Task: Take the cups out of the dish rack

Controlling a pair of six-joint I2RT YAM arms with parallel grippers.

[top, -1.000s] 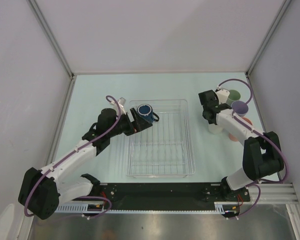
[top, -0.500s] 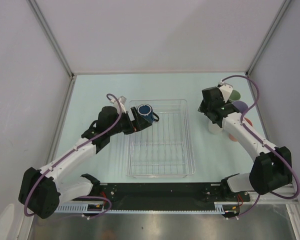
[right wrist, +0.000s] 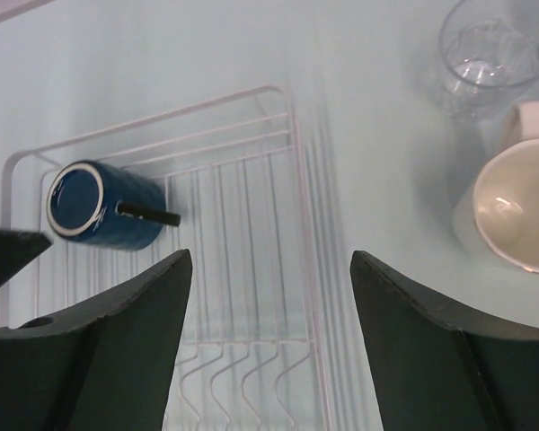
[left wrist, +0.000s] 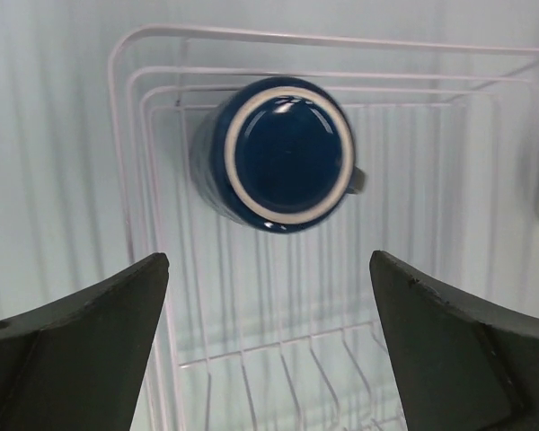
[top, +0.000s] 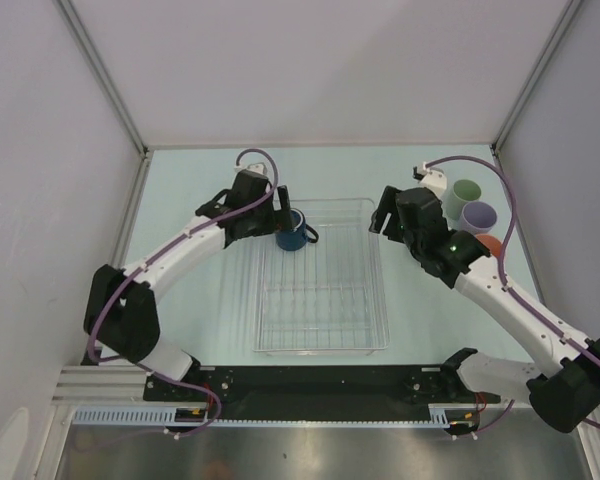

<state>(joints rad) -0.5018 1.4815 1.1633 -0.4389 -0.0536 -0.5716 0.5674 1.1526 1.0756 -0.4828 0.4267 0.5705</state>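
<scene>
Dark blue mug [top: 291, 233] stands in the far-left corner of the dish rack [top: 325, 330], the only cup in it, with the left pincer [top: 281, 200] poised above.

This looks like the approach to the final pick. The left arm reaches far forward with its wrist bent down, fingers [left wrist: 72, 359] spread wide, empty and not yet around the mug. The next move calls for descending, closing across the body rather than the handle [right wrist: 148, 214], then lifting clear of the rack. Over the rack's far-right edge the right pincer [top: 382, 214] hovers open, holding nothing. The sage green tumbler [top: 467, 192] and lavender tumbler [top: 478, 215] stand on the bench [top: 330, 170] beyond.
</scene>
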